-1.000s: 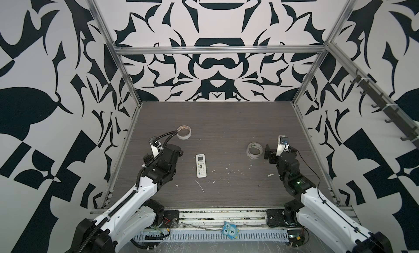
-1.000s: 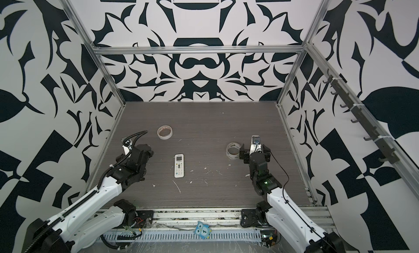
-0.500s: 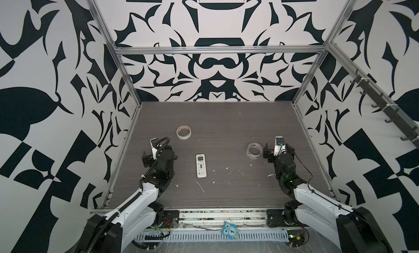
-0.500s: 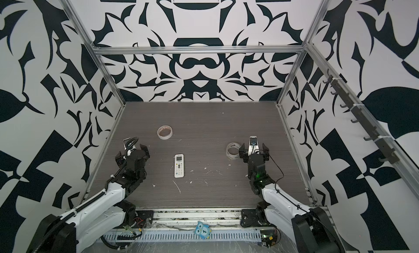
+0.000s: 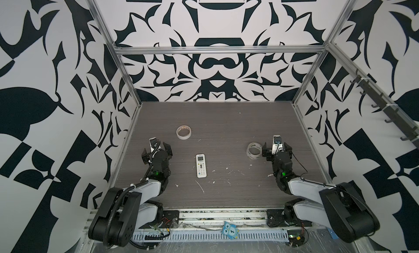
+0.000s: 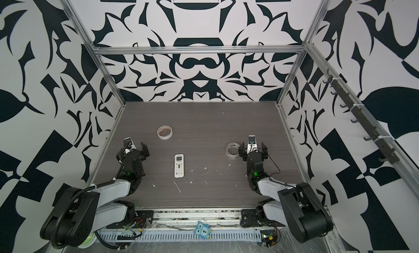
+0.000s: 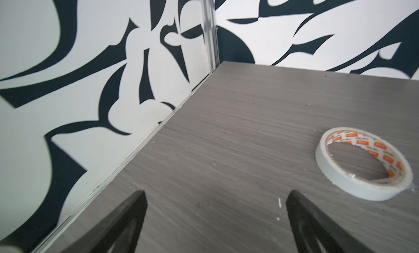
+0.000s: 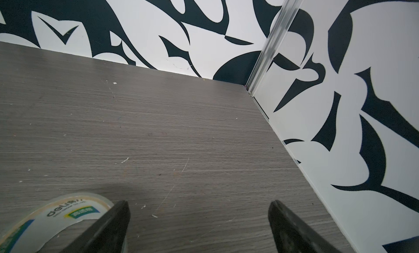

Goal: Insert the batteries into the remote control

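Slim white rectangular remote control (image 5: 201,165) lies buttons-up on the grey wood-grain surface (image 5: 226,122), so it likely needs flipping. My left fingers (image 7: 133,204) and right fingers (image 8: 115,217) flank it, spread wide and empty; batteries not visible.

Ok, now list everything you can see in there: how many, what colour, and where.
remote control: one, white, buttons up, mid-table between the arms
paper tape roll: one, white, lying flat, farther back than the remote control
clear tape roll: one, transparent, beside the right gripper on its inner side
scraps: many, white, scattered over the table's front half
batteries: none in view
table: one, grey wood grain
owl tag: one, blue, on the front rail
left gripper: one, black, open and empty, table's left side
right gripper: one, black, open and empty, table's right side
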